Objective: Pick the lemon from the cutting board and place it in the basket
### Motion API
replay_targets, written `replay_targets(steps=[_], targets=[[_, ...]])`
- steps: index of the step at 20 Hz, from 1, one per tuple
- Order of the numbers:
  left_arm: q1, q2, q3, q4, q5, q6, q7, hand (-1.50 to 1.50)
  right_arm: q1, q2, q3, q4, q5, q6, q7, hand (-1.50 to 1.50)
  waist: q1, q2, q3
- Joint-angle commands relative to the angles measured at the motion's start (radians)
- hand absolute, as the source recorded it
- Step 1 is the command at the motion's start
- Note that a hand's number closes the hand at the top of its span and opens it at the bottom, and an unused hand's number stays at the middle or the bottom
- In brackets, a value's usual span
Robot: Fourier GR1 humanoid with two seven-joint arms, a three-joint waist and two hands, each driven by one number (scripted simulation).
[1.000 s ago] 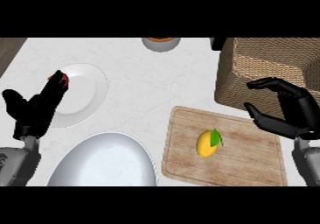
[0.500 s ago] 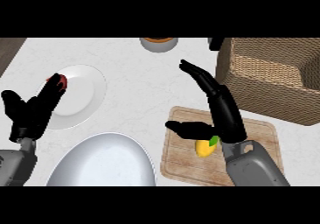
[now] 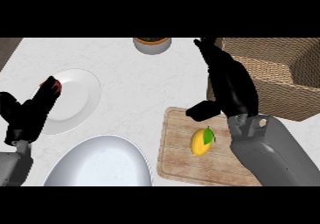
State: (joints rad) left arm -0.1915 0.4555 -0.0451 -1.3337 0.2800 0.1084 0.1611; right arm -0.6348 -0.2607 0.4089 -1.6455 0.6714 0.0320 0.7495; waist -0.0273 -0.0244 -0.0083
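A yellow lemon [image 3: 201, 141] with a green leaf lies on the wooden cutting board [image 3: 182, 162] at the lower middle. The woven basket [image 3: 288, 94] stands at the upper right, beyond the board. My right hand [image 3: 230, 85] is open above the board's far edge, fingers stretched straight toward the top of the view, thumb pointing left just above the lemon. It does not touch the lemon. My left hand [image 3: 30, 113] rests open at the left edge, fingers up, over the rim of a white plate.
A white plate [image 3: 75, 103] with a small red thing [image 3: 50, 83] on its left sits at the left. A large grey bowl [image 3: 101, 164] is at the lower left. A small pot [image 3: 152, 45] stands at the top middle.
My right hand has swung from the right side over the basket to the left and now hovers above the board's far edge by the lemon. The left hand has not moved.
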Motion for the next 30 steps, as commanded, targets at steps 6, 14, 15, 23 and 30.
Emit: replay_targets(steps=[6,14,15,23,30], targets=[[0.003,-0.006,0.013,-0.015,0.001,0.008,0.011,0.0,-0.213,-0.041,-0.128,-0.125,-0.237,0.524,0.474,-1.5,-0.002,0.005,0.005],[0.037,-0.003,0.026,-0.024,0.008,-0.018,-0.009,0.0,-0.12,-0.083,-0.239,-0.281,-0.539,0.575,0.6,-1.5,-0.013,0.007,0.007],[0.031,0.012,0.032,-0.025,0.003,-0.021,0.0,0.0,-0.12,-0.105,-0.254,-0.323,-0.575,0.582,0.62,-1.5,-0.015,0.006,0.007],[0.034,-0.062,-0.004,-0.034,-0.054,0.031,-0.023,0.0,0.178,-0.139,-0.229,-0.706,-0.552,0.406,0.613,-1.5,-0.006,0.014,0.008],[0.015,-0.01,0.057,-0.04,-0.024,-0.056,0.015,0.0,0.372,-0.105,-0.189,-0.654,-0.322,0.364,0.353,-1.5,0.026,0.024,0.008]])
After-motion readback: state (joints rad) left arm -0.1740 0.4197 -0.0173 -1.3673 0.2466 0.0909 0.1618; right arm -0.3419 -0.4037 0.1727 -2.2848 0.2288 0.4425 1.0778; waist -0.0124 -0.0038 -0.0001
